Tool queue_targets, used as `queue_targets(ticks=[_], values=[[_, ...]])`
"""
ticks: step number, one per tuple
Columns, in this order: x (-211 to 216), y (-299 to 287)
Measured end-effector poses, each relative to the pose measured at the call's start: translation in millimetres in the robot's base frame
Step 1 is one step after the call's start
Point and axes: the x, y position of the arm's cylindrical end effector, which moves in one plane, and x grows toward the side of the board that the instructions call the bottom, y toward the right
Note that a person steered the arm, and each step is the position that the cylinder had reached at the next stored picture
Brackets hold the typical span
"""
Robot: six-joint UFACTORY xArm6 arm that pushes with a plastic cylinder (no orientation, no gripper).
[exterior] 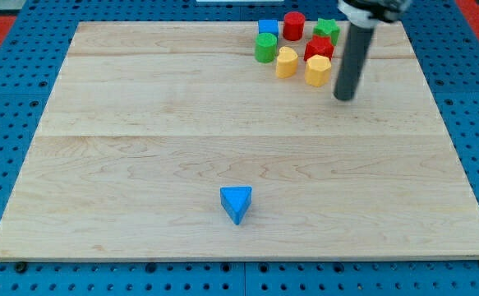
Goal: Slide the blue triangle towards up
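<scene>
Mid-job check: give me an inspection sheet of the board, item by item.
Surface: wooden board, flat, on a blue pegboard.
Job's things: blue triangle alone near the view's bottom, centre.
Clutter: cluster at the view's top right: blue block, red cylinder, green star, green block, yellow block, red block, yellow block.
Gripper: none; my tip sits just right of the cluster, far from the triangle.
Cables: nothing seen.
Surroundings: pegboard, red objects at the view's top corners, a white item at its top edge.

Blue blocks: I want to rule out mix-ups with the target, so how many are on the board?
2. The blue triangle sits alone near the view's bottom centre; a blue block is at the top cluster's left, partly hidden. None others visible.
</scene>
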Motion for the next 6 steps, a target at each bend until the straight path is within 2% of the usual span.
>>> queue_targets(ticks=[1,3,4,5,6], values=[[69.5,0.0],[175.4,-19.7],[211.1,-82.0],[210.6,-118.3],[171.7,-148.5]])
